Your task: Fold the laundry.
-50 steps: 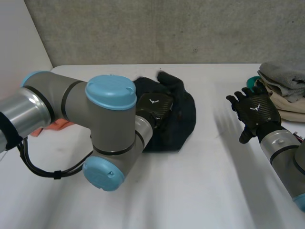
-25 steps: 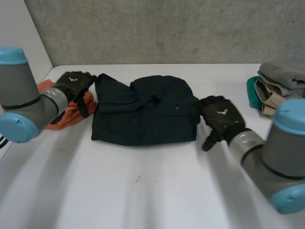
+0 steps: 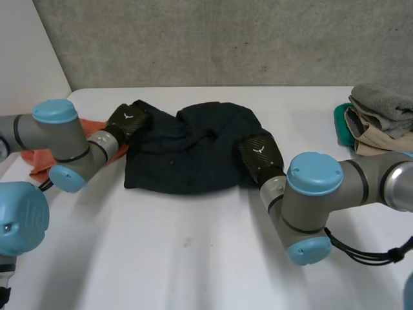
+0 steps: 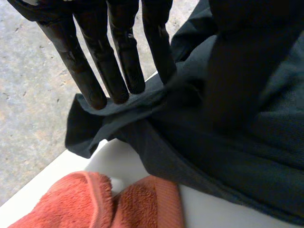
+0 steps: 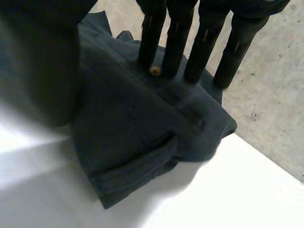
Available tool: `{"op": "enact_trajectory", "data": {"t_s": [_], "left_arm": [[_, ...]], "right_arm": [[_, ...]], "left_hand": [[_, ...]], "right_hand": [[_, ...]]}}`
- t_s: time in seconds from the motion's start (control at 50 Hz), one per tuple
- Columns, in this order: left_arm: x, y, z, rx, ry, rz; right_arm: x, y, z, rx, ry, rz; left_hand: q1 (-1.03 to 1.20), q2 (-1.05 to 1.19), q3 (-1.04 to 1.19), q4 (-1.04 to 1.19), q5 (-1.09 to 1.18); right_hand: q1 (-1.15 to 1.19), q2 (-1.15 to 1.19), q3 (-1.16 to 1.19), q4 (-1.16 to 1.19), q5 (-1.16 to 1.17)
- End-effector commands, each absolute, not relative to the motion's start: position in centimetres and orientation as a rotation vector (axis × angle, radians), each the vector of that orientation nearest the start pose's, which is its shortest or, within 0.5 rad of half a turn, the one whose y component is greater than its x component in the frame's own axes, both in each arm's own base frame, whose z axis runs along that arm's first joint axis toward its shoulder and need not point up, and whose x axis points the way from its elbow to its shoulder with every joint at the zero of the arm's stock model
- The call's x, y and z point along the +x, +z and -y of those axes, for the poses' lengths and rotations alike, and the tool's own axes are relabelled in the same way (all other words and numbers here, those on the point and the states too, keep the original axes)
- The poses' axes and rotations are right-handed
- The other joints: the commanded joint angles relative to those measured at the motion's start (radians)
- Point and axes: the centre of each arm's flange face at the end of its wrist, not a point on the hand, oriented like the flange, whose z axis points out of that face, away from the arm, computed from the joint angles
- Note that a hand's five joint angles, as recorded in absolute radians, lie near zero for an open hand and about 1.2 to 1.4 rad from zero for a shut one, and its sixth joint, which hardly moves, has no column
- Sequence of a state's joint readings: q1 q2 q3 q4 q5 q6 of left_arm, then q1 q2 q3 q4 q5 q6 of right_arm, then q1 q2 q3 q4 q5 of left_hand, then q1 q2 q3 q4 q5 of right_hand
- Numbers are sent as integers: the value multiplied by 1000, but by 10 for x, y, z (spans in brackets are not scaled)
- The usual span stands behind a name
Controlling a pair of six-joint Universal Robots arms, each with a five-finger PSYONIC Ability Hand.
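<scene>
A dark shirt [image 3: 193,152] lies bunched in the middle of the white counter [image 3: 193,258]. The left hand [image 3: 127,121] is at the shirt's far left corner. Its fingers [image 4: 118,61] are straight and a bit spread, with the tips on a fold of the cloth. The right hand [image 3: 260,155] is on the shirt's right edge. Its straight fingers [image 5: 204,42] press down on the cloth beside a small button [image 5: 154,70]. An orange towel [image 3: 39,161] lies just beside the shirt, under the left arm. A pile of folded clothes [image 3: 381,123] sits far off on the right.
</scene>
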State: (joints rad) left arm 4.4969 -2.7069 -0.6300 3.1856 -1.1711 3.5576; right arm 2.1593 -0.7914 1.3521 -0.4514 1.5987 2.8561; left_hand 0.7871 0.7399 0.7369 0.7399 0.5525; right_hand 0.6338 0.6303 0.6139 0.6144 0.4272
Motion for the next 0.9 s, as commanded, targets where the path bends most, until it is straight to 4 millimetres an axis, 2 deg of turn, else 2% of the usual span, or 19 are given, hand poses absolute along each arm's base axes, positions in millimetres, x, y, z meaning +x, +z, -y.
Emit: {"op": "enact_trajectory", "data": {"t_s": [0.02,0.1,0.14,0.16,0.22,0.3,0.32,0.36,0.38,0.42,0.52,0.56,0.68,0.7,0.72,0.74,0.82,0.88,0.9], "left_arm": [[-278,120,451,1164,-2182,-2189],[-285,138,444,1119,-2179,-2164],[-288,160,437,1092,-2199,-2142],[-288,183,428,1069,-2209,-2127],[-283,213,410,1044,-2204,-2132],[-281,254,364,1058,-2207,-2157],[-284,263,344,1072,-2215,-2185],[-288,271,322,1076,-2231,-2232],[-289,276,301,1059,-2245,-2304],[-288,278,287,1037,-2254,-2365],[-282,273,259,919,-2241,-2548],[-278,259,254,836,-2180,-2650],[-285,216,262,745,-2085,-2730],[-288,210,262,754,-2075,-2731],[-291,206,263,763,-2076,-2722],[-293,202,265,756,-2078,-2715],[-297,200,289,652,-2175,-2599],[-295,200,306,571,-2205,-2548],[-292,198,312,556,-2186,-2546]], "right_arm": [[353,114,302,-950,-2018,-1994],[348,138,307,-930,-2088,-1960],[342,170,311,-887,-2167,-1907],[338,181,314,-870,-2196,-1891],[322,224,320,-833,-2305,-1839],[301,265,329,-788,-2406,-1791],[298,273,332,-780,-2426,-1775],[289,294,343,-758,-2486,-1711],[286,299,348,-755,-2500,-1695],[276,309,365,-739,-2544,-1673],[260,284,412,-714,-2564,-1739],[260,267,428,-721,-2550,-1762],[267,208,446,-802,-2437,-1817],[269,195,448,-818,-2409,-1829],[269,190,448,-822,-2396,-1839],[269,186,448,-821,-2389,-1850],[266,184,447,-792,-2397,-1889],[259,208,444,-738,-2458,-1891],[258,215,443,-730,-2473,-1884]], "left_hand": [[609,656,659,656,669],[609,656,659,656,669],[609,656,659,656,669],[609,656,659,656,669],[609,656,659,656,669],[609,656,659,656,669],[609,656,659,656,669],[609,656,659,656,669],[609,656,659,656,669],[609,656,659,656,669],[609,656,659,656,669],[609,656,659,656,669],[609,656,659,656,669],[609,656,659,656,669],[609,656,659,656,669],[609,656,659,656,669],[609,656,659,656,669],[609,656,659,656,669],[258,305,308,305,318]], "right_hand": [[762,766,782,782,795],[762,766,782,782,795],[762,766,782,782,795],[762,766,782,782,795],[762,766,782,782,795],[762,766,782,782,795],[762,766,782,782,795],[762,766,782,782,795],[762,766,782,782,795],[762,766,782,782,795],[762,766,782,782,795],[762,766,782,782,795],[752,755,772,771,784],[217,220,237,236,249],[-126,-122,-106,-106,-93],[-452,-448,-432,-432,-420],[-459,-456,-439,-440,-427],[-459,-456,-439,-440,-427],[-459,-456,-439,-440,-427]]}}
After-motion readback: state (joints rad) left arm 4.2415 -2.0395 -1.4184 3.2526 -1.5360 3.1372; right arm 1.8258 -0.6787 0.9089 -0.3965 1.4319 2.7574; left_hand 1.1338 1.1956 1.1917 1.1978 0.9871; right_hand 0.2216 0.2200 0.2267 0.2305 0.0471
